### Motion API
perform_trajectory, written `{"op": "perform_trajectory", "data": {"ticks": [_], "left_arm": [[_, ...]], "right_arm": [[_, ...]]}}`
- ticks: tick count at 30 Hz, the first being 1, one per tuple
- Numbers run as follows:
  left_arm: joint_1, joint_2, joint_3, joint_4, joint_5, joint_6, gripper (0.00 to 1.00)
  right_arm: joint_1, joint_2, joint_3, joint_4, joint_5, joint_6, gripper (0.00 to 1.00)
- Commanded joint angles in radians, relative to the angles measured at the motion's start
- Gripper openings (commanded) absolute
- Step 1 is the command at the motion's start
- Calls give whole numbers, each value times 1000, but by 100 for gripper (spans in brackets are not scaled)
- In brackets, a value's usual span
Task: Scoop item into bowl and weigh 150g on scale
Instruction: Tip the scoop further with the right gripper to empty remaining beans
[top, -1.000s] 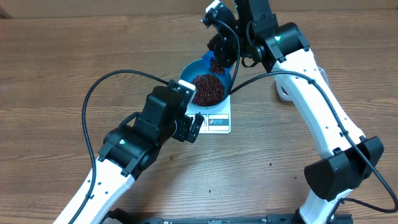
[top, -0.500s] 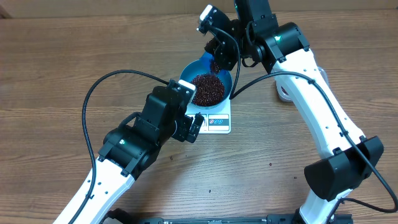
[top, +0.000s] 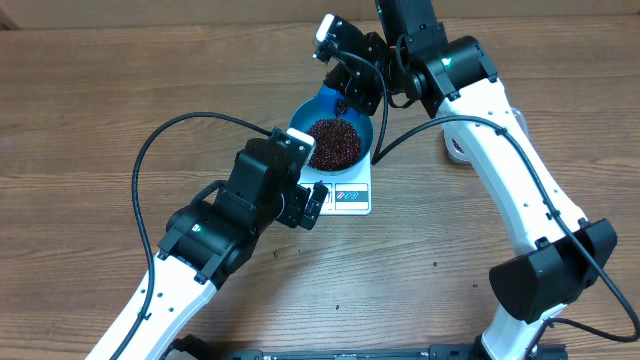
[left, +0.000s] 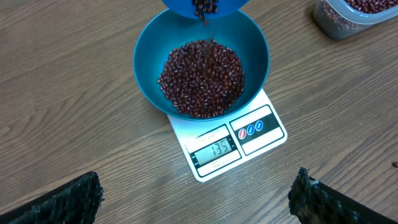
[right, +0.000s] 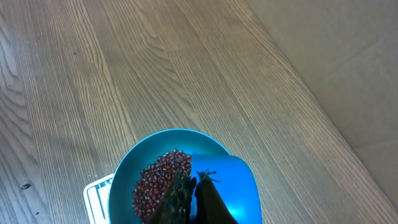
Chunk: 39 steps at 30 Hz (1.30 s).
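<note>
Wood table (top: 100, 100), overhead first: bowl (top: 335, 118) sits on scale (top: 350, 195), with beans (top: 333, 143) heaped in it. Right gripper (top: 350, 92) hangs over the bowl's far rim. Left gripper (top: 310, 203) is parked just beside the scale's near-left side, touching nothing that I can see. Left wrist: fingers (left: 62, 202) are splayed wide at both lower corners with nothing between them, bowl and scale well ahead. Scoop (left: 202, 6) pokes in at the top edge, tipped, a few beans dropping off its lip onto the heap. Display (left: 214, 149) reads 135 as far as I can make out, so I judge we're short of target and into the trickle phase. Tub (left: 357, 12) with more beans sits top right, apart from the scale. Right wrist: fingers (right: 177, 202) are pinched tight on the scoop, which lies tilted over the bowl, mouth toward the heap; a scale corner just shows lower left. Can't tell how many beans are left in the scoop. How I'd run this: shallow tilt, beans a few at a time, and a pause so the reading settles before adding more. I'd level the scoop as the number nears target. I'd hold the scoop clear of the bowl rim, since any contact loads the scale and fakes the number. I'd pour over the heap's centre, not the wall, so nothing bounces onto the table. I'd leave the left arm off the scale. Main risk is overshoot: taking beans out is harder than adding them.
</note>
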Motion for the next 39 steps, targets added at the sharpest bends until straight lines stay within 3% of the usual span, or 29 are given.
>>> {"op": "perform_trajectory", "data": {"ticks": [1, 39], "left_arm": [[0, 8, -6, 3, -9, -6, 100], [0, 8, -6, 4, -10, -6, 99]], "right_arm": [[6, -39, 33, 5, -22, -18, 4], [6, -39, 33, 4, -62, -22, 4]]}}
